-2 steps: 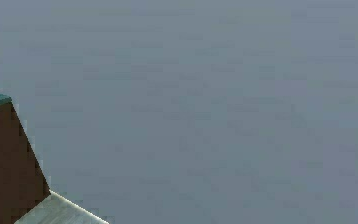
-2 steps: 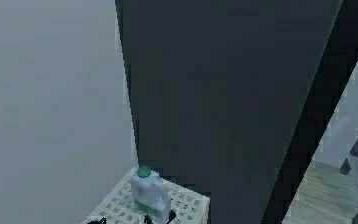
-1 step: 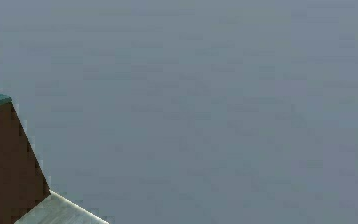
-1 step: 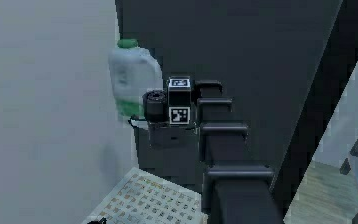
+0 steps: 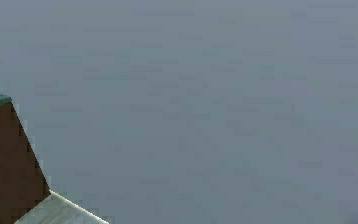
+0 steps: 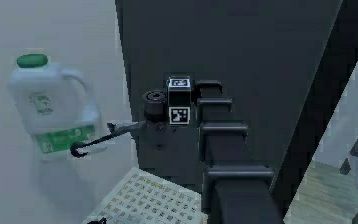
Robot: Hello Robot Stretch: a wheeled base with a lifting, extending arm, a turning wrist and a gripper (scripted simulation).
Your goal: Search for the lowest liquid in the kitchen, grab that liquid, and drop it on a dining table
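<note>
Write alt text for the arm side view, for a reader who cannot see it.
A white plastic jug with a green cap hangs at the far end of the gripper, clear of any surface, against a pale grey wall. The dark arm rises from the bottom edge in front of a tall dark panel.

Dark square arm (image 6: 232, 172), white markers (image 6: 179, 100), thin-fingered hand (image 6: 82, 147)

Pale plank floor (image 5: 62, 212) in the forward view's lower left corner; bears a dark brown cabinet (image 5: 9, 165) with a green top, standing right on it. In the arm side view, pale grid-patterned floor (image 6: 147, 195) low at centre, meeting a tall dark panel (image 6: 247, 40) behind.
</note>
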